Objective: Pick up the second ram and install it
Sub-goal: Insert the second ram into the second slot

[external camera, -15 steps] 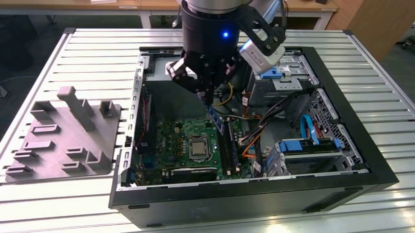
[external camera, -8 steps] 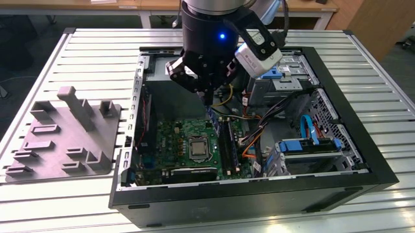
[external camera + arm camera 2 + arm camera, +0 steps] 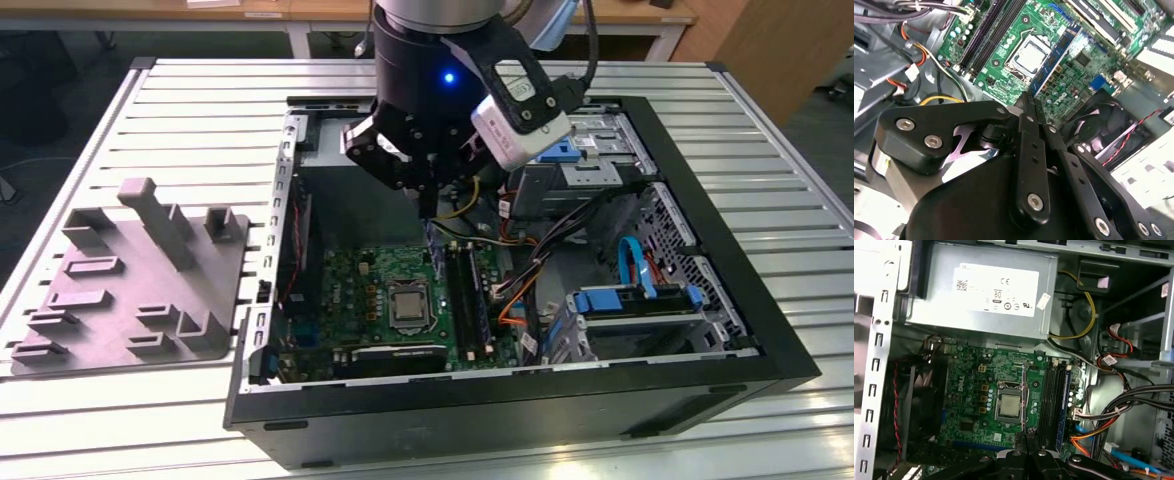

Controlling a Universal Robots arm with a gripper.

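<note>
1. The black two-finger gripper (image 3: pixel 430 190) hangs at the upper middle of the exterior view. It points straight down into the open black computer case (image 3: pixel 534 420), which sits on the silver slatted metal table (image 3: pixel 200 100).
2. The gripper is pinched nearly all the way closed. In the second wrist view its fingertips meet mid-frame on one end of the second ram (image 3: pixel 1059 57), a slim blue-green stick with small labels on its face.
3. From the fingertips the stick runs up and to the right across that frame. It's in the air above the green motherboard (image 3: pixel 354 290), passing just beside the square silver processor (image 3: pixel 1010 406).
4. So the stick isn't seated. The long black memory slots (image 3: pixel 1051 400) are right of the processor in the first wrist view. In the second wrist view they're at the upper left, apart from the stick.
5. There's a blue strip along the far edge of those slots, but I can't tell what it is.
6. The grey metal power supply box (image 3: pixel 929 290) fills the upper part of the first wrist view, and orange cables (image 3: pixel 1094 435) run along the lower right.
7. The grey plastic holder block (image 3: pixel 134 280) with upright posts sits on the table at the left of the exterior view, just beside the case.
</note>
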